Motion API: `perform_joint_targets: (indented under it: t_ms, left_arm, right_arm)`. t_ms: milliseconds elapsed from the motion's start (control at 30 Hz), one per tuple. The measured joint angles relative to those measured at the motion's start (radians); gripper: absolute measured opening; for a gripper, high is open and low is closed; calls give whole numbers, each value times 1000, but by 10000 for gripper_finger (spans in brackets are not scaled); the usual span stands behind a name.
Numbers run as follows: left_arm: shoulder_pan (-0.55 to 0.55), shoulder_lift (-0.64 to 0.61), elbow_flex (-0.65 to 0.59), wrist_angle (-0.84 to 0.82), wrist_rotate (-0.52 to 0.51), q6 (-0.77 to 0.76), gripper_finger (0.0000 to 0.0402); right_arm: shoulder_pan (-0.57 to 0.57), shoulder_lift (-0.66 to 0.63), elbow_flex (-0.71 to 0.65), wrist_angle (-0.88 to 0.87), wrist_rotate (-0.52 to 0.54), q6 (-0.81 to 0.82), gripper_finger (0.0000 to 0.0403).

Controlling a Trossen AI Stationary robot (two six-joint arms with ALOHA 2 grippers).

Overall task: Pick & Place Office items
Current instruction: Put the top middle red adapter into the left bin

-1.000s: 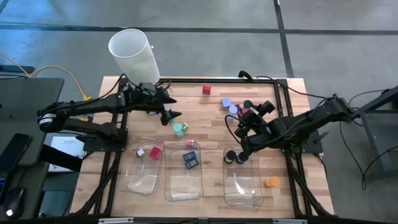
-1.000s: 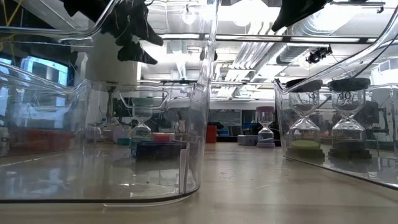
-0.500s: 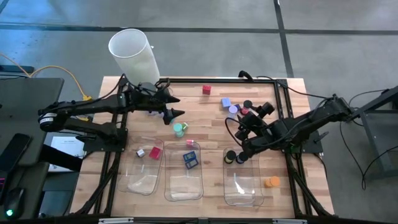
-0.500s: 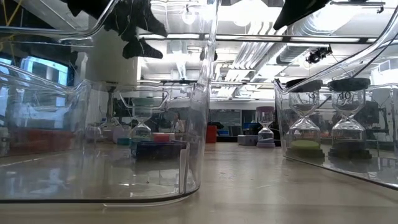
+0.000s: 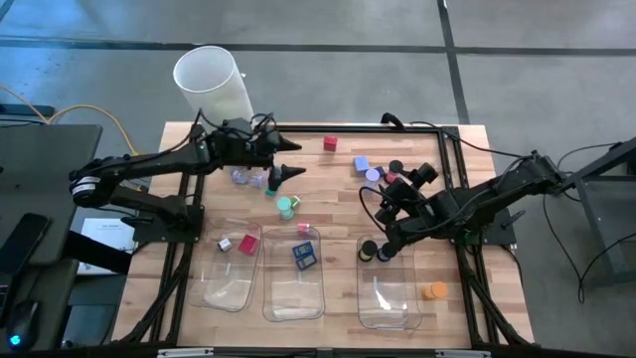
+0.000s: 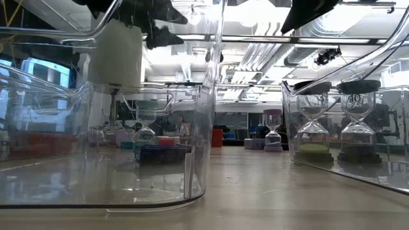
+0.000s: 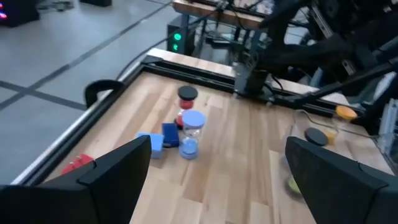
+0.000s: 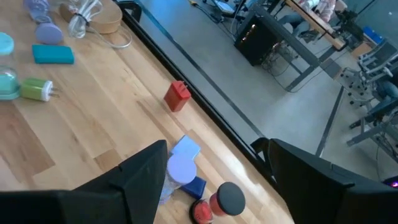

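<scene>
The number 10 can be read on the cap of one sand timer.

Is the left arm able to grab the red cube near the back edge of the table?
Probably yes. The left gripper is open and empty, hanging above the table, and the red cube sits alone on bare wood close by, with nothing between them.

White cylinder (image 5: 212,82), three clear trays (image 5: 388,296)

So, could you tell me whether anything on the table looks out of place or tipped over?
One oddity: the orange-capped timer sits outside the right tray, near the table's edge, apart from the other loose pieces farther back. Nothing looks spilled or broken.
</scene>
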Motion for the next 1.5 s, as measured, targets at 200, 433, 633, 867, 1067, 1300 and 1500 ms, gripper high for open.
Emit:
perform_joint_targets:
  t_ms: [200,433,633,867,1067,1300,1500]
  left_arm:
    - [-8,0,4,-42,14,12,363]
    - [-8,-58,4,-181,6,19,363]
    - [-8,-117,4,-329,38,-11,363]
    - [-16,-181,4,-430,67,-58,363]
    - [-31,-196,4,-436,67,-68,363]
    - [-59,-196,4,-462,67,-85,363]
    - [-86,-196,4,-488,38,-82,363]
  right_arm:
    - [-21,0,0,61,0,-54,269]
    - [-213,-17,0,465,-252,-526,269]
    - [-431,-16,0,829,-710,-871,269]
    - [-623,6,0,968,-909,-965,269]
    - [-762,164,149,911,-1057,-972,268]
    - [-860,435,481,651,-1066,-1029,246]
    - [-933,645,687,433,-1070,-981,235]
